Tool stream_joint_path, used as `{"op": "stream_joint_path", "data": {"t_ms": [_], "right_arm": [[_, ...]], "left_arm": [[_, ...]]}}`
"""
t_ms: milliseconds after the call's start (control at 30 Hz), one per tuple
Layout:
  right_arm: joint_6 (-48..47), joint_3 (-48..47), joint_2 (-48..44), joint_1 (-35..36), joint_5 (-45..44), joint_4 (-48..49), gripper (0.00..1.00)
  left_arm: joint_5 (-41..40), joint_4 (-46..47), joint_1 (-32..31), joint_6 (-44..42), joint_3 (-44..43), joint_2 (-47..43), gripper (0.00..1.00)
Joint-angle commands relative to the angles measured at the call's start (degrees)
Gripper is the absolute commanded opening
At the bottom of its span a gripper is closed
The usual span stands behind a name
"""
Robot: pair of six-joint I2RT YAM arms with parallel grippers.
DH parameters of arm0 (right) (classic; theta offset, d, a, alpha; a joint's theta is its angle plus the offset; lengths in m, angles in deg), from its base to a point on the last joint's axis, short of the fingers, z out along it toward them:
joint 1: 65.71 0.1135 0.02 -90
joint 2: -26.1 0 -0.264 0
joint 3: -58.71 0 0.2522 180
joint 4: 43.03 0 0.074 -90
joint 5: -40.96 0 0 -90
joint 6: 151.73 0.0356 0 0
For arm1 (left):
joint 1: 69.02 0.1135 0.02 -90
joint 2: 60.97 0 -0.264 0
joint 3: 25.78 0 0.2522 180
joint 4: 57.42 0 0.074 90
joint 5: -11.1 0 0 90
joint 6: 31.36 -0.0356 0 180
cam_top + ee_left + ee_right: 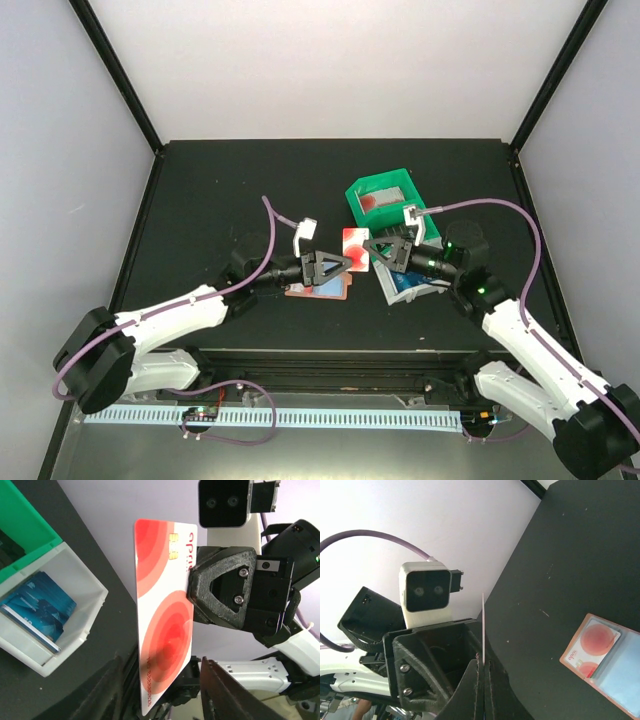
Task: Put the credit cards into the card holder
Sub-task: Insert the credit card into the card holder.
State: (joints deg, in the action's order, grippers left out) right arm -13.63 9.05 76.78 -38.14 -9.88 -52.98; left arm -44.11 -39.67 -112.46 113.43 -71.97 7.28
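Observation:
My right gripper is shut on the edge of a red-and-white credit card and holds it upright above the table. The right wrist view shows that card edge-on between the closed right jaws. My left gripper faces it with open jaws. In the left wrist view the card hangs between my spread left fingers, touching neither. The salmon-orange card holder lies open under the left gripper. It shows a red-and-white card and its bare light blue inside.
A green-and-white compartment tray stands behind the right gripper. Its white bin holds several blue cards. The black table ends at white walls on the left, back and right.

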Motion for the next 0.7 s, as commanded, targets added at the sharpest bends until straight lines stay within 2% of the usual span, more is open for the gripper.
{"op": "stream_joint_path", "data": {"t_ms": [0,133,233,300,400,500,567,667], "right_arm": [[1.7,0.8,0.2,0.2,2.9,1.8,0.01],[4.1,2.4,0.8,0.2,5.2,4.7,0.01],[4.9,3.2,1.3,0.2,6.1,6.2,0.01],[4.2,3.3,1.5,0.2,6.0,5.4,0.04],[1.0,3.1,0.7,0.2,3.4,0.9,0.24],[-4.1,2.8,-1.1,0.3,-1.1,-5.1,0.44],[-7.1,3.1,-1.5,0.3,-4.5,-8.5,0.50],[-8.7,4.2,-0.1,1.4,-7.9,-9.4,0.54]], "left_arm": [[-0.4,1.7,0.2,-0.2,-1.0,-1.1,0.38],[-1.4,0.7,0.2,-0.9,-0.8,-1.2,0.15],[-1.7,0.1,0.2,-1.3,-0.6,-1.2,0.03],[-2.1,-0.1,0.2,-1.8,-0.1,-1.5,0.02],[-4.4,-3.7,0.5,-3.4,0.8,-2.7,0.02],[-7.5,-12.0,1.3,-6.5,1.4,-4.1,0.02],[-10.0,-18.8,1.9,-9.4,1.9,-5.0,0.02],[-14.1,-28.3,3.4,-12.6,2.4,-5.4,0.02]]}}
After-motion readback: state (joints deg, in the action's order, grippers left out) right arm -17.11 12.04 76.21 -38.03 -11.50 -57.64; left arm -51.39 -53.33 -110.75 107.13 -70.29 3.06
